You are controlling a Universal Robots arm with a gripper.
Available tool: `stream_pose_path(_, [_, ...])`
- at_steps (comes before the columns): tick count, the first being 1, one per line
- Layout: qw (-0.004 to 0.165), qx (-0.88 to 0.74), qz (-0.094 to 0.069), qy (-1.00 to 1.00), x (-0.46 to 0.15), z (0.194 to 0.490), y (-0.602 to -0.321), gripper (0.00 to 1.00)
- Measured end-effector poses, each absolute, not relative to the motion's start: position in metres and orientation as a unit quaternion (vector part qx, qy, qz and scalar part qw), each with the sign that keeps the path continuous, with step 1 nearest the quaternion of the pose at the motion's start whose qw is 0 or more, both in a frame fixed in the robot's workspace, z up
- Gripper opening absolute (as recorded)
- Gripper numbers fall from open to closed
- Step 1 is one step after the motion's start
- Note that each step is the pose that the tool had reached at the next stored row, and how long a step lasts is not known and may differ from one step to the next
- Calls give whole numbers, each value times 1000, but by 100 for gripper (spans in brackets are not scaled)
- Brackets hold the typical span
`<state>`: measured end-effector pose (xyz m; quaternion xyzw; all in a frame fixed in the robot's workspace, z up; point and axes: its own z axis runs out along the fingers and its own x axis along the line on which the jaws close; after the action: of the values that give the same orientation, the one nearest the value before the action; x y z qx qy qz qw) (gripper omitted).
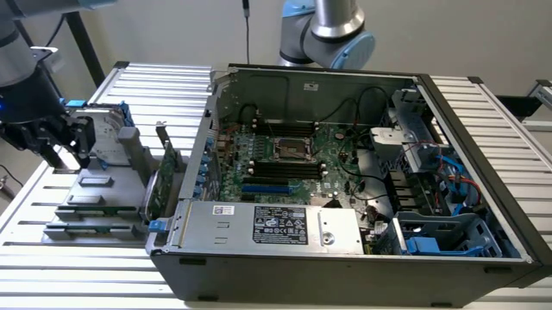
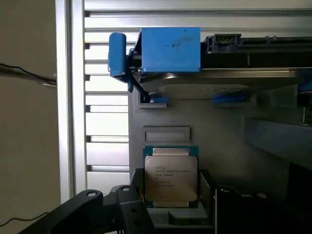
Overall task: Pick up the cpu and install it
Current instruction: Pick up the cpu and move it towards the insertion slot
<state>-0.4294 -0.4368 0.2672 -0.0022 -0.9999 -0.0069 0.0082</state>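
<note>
The cpu (image 2: 170,178), a flat square chip with a shiny silver top and a thin green rim, is held face up above the grey parts holder (image 2: 219,131). My gripper (image 2: 171,195) straddles it. One dark finger (image 2: 136,187) sits against one edge and the other finger (image 2: 208,187) against the opposite edge, with no gap showing. In the exterior view the gripper (image 1: 62,155) is low over the grey holder (image 1: 95,194) at the exterior view's left, beside the open computer case (image 1: 345,258). The motherboard's cpu socket (image 1: 291,150) lies inside the case with nothing in it.
A silver hard drive with blue rails (image 2: 170,51) stands at the holder's far end. Upright green cards (image 1: 164,174) stand between holder and case. The case holds a power supply (image 1: 271,226), cables and blue drive brackets (image 1: 431,245). A slatted metal table (image 1: 52,271) carries everything.
</note>
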Motion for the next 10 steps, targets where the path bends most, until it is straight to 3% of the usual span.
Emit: stream_pose_path(10, [8, 6, -8, -1000, -419, 313, -437, 54])
